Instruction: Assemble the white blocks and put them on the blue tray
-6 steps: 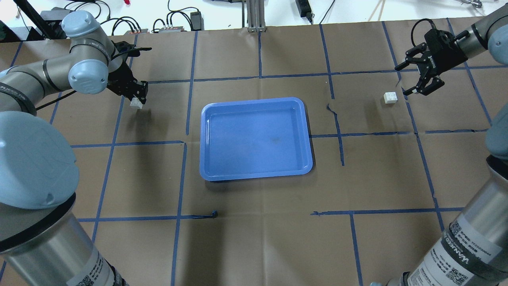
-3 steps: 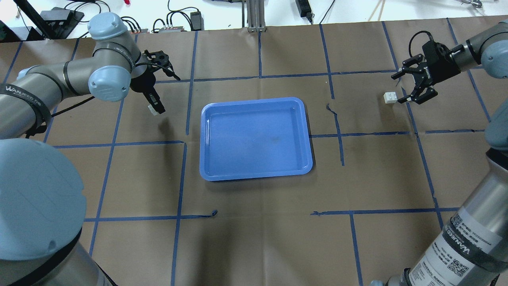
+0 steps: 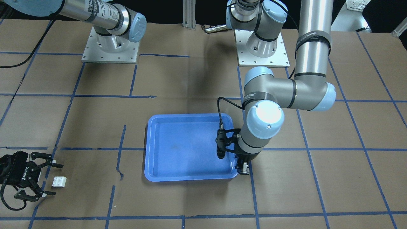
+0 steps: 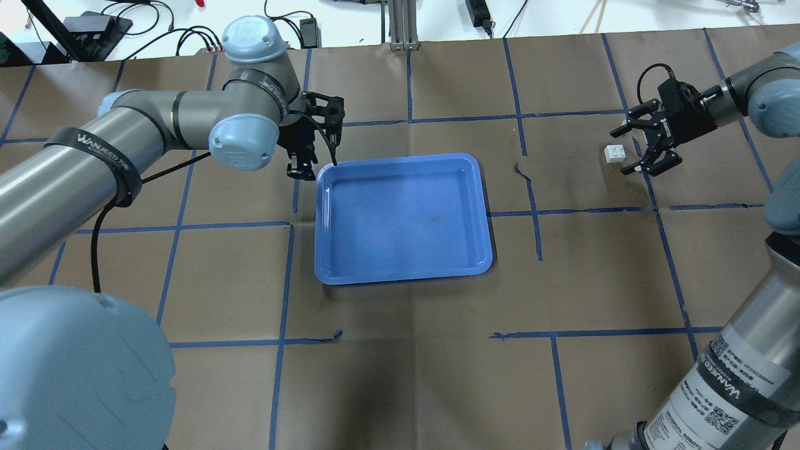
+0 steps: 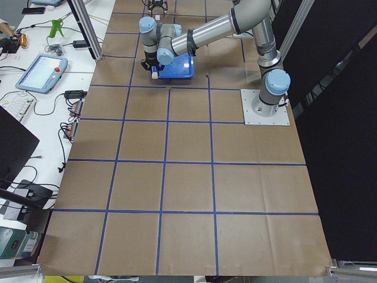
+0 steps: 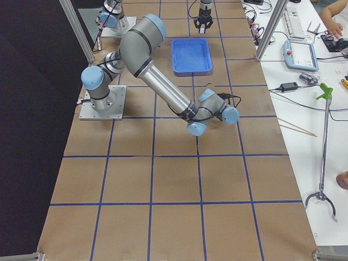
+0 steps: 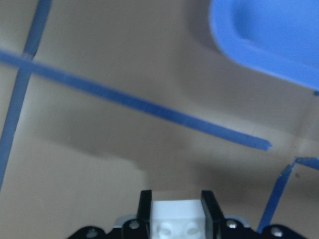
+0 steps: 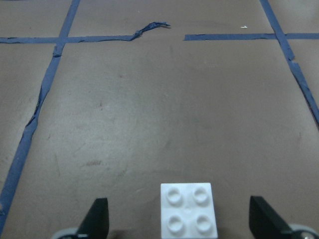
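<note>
The blue tray (image 4: pixel 400 158) lies mid-table and also shows in the front view (image 3: pixel 187 116). My left gripper (image 4: pixel 300 169) is shut on one white block (image 7: pixel 177 224) and hangs just outside the tray's far-left corner (image 7: pixel 259 30); it also shows in the front view (image 3: pixel 244 168). The other white block (image 4: pixel 615 153) lies on the paper at the far right, studs up. My right gripper (image 4: pixel 621 152) is open, low over the table, with a finger on each side of that block (image 8: pixel 189 211), not touching it.
Brown paper with blue tape grid lines (image 4: pixel 294 225) covers the table. Cables and power bricks (image 4: pixel 275 31) lie beyond the far edge. The arm bases (image 3: pixel 109 47) stand on plates at the robot's side.
My left arm has swung right from the far left to the tray's corner, carrying its white block. My right gripper has shifted toward the other block, so its open fingers now straddle it.
</note>
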{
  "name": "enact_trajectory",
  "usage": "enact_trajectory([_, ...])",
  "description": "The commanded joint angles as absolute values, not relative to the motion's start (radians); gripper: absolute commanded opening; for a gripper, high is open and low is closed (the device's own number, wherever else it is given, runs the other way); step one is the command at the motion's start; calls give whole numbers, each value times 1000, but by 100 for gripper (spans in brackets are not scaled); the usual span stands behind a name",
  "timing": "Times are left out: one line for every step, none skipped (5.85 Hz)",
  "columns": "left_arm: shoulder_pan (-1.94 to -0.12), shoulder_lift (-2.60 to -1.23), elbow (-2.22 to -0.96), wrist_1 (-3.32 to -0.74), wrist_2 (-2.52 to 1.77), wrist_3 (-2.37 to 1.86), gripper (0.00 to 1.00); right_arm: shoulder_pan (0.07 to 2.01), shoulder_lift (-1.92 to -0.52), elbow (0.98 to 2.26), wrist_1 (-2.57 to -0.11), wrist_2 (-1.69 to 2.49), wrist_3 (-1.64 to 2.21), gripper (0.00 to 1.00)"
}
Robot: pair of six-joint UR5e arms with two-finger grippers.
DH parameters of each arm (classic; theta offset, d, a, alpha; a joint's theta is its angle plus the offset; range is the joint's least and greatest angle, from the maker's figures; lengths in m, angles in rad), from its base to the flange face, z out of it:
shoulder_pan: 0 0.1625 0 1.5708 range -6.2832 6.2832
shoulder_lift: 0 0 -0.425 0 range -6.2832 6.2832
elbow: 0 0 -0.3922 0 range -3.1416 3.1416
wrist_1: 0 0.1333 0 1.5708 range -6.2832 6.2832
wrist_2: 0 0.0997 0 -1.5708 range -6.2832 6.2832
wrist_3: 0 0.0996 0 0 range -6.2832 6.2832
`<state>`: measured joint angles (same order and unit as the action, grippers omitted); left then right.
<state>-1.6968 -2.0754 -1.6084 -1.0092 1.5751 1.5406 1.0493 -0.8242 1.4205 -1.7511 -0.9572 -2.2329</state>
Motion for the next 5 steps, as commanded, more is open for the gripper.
enact_trajectory([-1778,-2080,-1707,-867,1563,1444,12,1049,-825,1424,-1753,-956,-2230,90])
enact_trajectory([-1861,-2074,-1718,-874,1571,1404,12,1049,-825,1422,-1753,-956,-2230,75])
enact_trajectory([-1884,-2089,-1729,-868,1565,1401,7,1049,-827,1422,-1753,-957,-2232,66])
enact_trajectory([-1920,-2098,-1733,-865,1565,1340,6,1048,-827,1422,-1753,-957,-2230,58])
enact_trajectory([-1924,-2105,-1732,-867,1560,1330,7,1049,-830,1420,-1755,-957,-2229,50])
